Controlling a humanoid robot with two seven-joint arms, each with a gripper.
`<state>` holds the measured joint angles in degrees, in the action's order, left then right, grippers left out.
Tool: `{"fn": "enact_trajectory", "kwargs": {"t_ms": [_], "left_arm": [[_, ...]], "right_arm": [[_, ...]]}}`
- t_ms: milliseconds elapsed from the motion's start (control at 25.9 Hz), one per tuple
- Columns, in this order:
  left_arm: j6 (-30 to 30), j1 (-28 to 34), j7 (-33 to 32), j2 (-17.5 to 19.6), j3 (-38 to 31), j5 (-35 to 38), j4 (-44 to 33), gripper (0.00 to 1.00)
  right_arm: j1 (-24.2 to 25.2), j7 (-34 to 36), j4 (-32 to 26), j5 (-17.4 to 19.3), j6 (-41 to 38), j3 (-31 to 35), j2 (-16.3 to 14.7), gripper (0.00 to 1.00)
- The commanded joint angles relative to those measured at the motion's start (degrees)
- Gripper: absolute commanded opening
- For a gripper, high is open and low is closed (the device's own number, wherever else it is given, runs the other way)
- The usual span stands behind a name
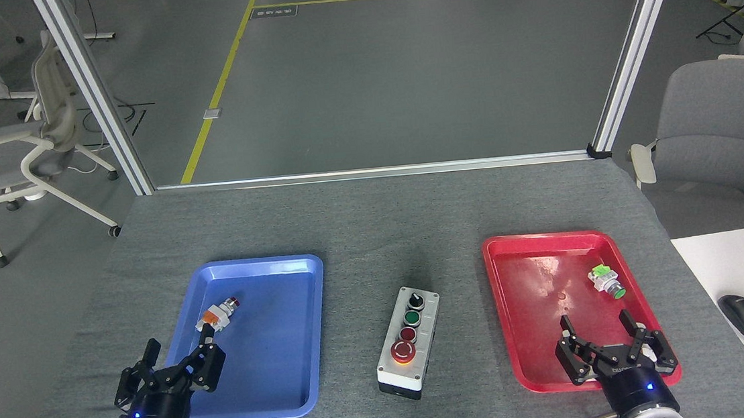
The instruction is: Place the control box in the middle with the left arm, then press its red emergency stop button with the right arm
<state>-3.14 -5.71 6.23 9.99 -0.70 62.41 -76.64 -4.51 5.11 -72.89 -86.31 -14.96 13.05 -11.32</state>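
both sets of fingers are spread, holding nothing: left gripper [170, 375] over the blue tray's [296, 269] edge, right gripper [616, 346] over the red tray [504, 251]; its lettering is unreadable. box [410, 347] sits on the tabletop [372, 215] between trays

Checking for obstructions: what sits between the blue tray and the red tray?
In the head view, only the control box stands between the blue tray and the red tray; bare grey table either side.
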Motion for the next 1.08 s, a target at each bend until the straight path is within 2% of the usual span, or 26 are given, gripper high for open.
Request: {"fn": "enact_trajectory", "kwargs": {"t_ms": [0, 193, 695, 1042], "left_arm": [[0.0, 0.0, 0.0, 0.0, 0.0, 0.0, 0.0, 0.99], [0.0, 0.0, 0.0, -0.1, 0.0, 0.0, 0.0, 0.99], [0.0, 0.0, 0.0, 0.0, 0.0, 0.0, 0.0, 0.99], [0.0, 0.0, 0.0, -0.1, -0.1, 0.0, 0.0, 0.99]], "right_arm": [[0.2, -0.2, -0.7, 0.1, 0.5, 2.1, -0.5, 0.97], [0.2, -0.2, -1.7, 0.1, 2.9, 2.2, 0.2, 0.98], [-0.3, 1.0, -3.0, 0.2, -0.7, 1.2, 0.9, 0.99], [-0.3, 2.0, -3.6, 0.1, 0.1, 1.1, 1.8, 0.99]]}}
